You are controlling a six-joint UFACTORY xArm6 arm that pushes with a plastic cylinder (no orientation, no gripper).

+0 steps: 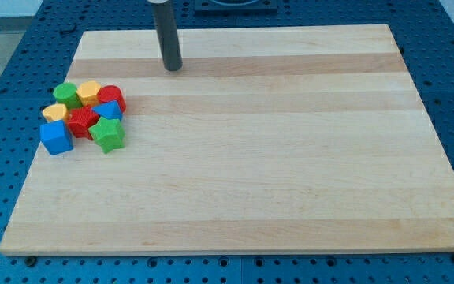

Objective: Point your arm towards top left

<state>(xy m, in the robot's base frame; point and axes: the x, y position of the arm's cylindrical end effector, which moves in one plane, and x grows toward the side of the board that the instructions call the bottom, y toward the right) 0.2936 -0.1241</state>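
Blocks are sitting bunched at the view's left edge of the wooden board point(290, 181), touching one another: a green cylinder point(67, 95), yellow hexagon point(89, 91), red cylinder point(111, 97), yellow heart point(54, 112), red star point(82, 120), small blue block point(110, 110), blue cube point(56, 136) and green star point(108, 134). Being a bare rod, my tip point(172, 68) is holding nothing and is standing well apart from that cluster, toward the view's top and right of it.

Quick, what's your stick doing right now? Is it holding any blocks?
My tip: holding nothing, touching no block, above-right of the cluster, nearest the red cylinder.
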